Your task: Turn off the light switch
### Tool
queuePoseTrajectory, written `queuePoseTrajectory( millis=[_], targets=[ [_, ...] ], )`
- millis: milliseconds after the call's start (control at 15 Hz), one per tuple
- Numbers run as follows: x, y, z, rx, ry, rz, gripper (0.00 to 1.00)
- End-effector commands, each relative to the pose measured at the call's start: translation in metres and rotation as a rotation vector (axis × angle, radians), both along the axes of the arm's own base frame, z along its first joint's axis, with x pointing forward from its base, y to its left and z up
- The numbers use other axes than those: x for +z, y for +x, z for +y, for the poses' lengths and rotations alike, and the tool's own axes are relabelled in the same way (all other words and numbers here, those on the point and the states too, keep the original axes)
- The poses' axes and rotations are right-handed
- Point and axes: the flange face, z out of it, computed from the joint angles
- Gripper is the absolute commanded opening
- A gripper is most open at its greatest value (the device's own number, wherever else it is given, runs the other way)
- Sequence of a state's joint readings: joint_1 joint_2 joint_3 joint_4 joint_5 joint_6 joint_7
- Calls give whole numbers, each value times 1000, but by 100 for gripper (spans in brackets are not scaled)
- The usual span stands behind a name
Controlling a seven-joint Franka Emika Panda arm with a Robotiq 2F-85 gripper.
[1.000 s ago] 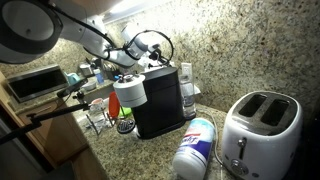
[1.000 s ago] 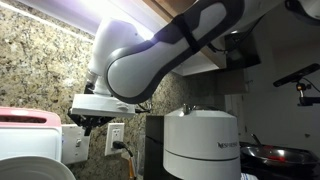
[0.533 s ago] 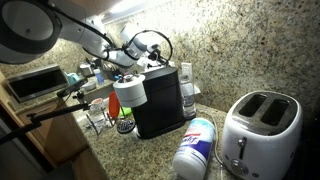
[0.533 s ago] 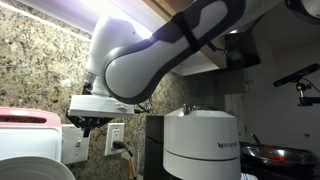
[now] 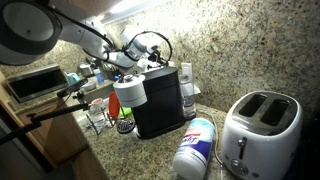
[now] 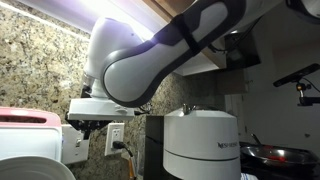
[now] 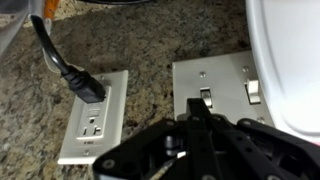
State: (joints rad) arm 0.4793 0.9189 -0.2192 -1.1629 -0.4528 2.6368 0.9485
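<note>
In the wrist view a metal switch plate (image 7: 222, 78) on the granite wall carries two toggles, a left toggle (image 7: 205, 96) and a right toggle (image 7: 253, 91). My gripper (image 7: 198, 104) is shut and empty. Its joined fingertips sit right at the lower edge of the left toggle; I cannot tell whether they touch. In an exterior view the gripper (image 6: 88, 125) hangs under the big white arm, close to the wall above the switch plate (image 6: 72, 143).
An outlet (image 7: 95, 118) with a black plug (image 7: 86, 86) sits left of the switch plate. A white rounded body (image 7: 288, 60) crowds the right side. On the counter stand a black coffee machine (image 5: 160, 100), a white toaster (image 5: 258, 128) and a lying wipes canister (image 5: 196, 148).
The gripper has shifted slightly sideways along the wall toward the switch plate. Nothing else has moved.
</note>
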Motion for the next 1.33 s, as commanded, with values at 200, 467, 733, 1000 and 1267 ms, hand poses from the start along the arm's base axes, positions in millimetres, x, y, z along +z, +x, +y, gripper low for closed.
queuePoseTrajectory(
  millis=[200, 467, 733, 1000, 1267],
  targets=[
    [2, 5, 7, 20, -21, -33, 0],
    [0, 7, 11, 36, -19, -40, 0],
    [1, 9, 14, 46, -39, -61, 0],
    [0, 11, 16, 59, -62, -71, 0],
    [-3, 12, 14, 57, -77, -63, 0]
  ],
)
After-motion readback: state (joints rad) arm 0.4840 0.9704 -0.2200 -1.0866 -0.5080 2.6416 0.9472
